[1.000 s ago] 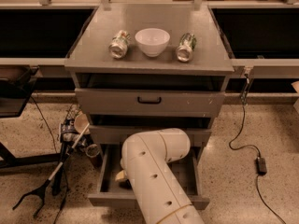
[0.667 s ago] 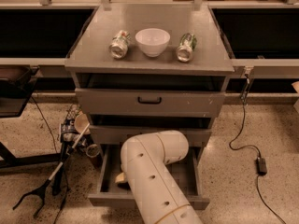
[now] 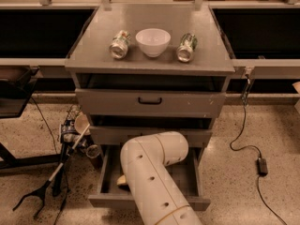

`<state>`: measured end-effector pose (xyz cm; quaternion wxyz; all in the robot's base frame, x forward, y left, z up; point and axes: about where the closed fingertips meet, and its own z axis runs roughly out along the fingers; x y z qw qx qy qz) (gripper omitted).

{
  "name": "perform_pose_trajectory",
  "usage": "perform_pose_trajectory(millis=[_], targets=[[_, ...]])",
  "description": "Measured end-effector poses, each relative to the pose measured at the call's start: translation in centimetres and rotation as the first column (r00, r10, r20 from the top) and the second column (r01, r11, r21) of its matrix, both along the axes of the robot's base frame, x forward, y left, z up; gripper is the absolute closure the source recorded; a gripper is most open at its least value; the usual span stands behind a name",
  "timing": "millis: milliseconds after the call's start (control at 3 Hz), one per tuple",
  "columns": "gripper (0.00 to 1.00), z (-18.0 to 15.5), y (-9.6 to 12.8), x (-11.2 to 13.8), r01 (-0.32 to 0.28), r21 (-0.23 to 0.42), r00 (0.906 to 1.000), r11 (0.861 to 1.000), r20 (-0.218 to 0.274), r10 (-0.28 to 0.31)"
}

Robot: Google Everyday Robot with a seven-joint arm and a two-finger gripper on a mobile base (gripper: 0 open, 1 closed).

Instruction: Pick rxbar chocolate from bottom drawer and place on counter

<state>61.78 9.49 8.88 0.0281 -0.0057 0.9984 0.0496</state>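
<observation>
Reaching into the open bottom drawer (image 3: 104,201), the arm (image 3: 150,172) hides the gripper; its hold cannot be told. The rxbar chocolate is out of sight. The counter (image 3: 154,20) carries a bowl (image 3: 153,41) between two cans (image 3: 120,44), with bare strips along its edges.

The grey counter (image 3: 150,22) has a white bowl (image 3: 153,41) in the middle, one tipped can (image 3: 120,44) to its left and another tipped can (image 3: 186,47) to its right, none touching. The gripper is hidden behind the arm (image 3: 150,172), which dips into the bottom drawer (image 3: 109,175).
</observation>
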Motion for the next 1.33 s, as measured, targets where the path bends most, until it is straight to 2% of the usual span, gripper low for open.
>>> perform_pose_trajectory(millis=[333,667,1000,1333], targets=[[0.19,0.4,-0.1,0.4,0.01,-0.03,0.9996,0.999,0.025,-0.009],[0.42,1.3,0.1,0.8,0.004,-0.065,0.9985,0.998,0.056,-0.001],[0.65,2.1,0.1,0.8,0.004,-0.065,0.9984,0.998,0.056,0.0],[0.88,2.8,1.0,1.6,-0.05,-0.112,0.9937,0.992,0.094,0.06]])
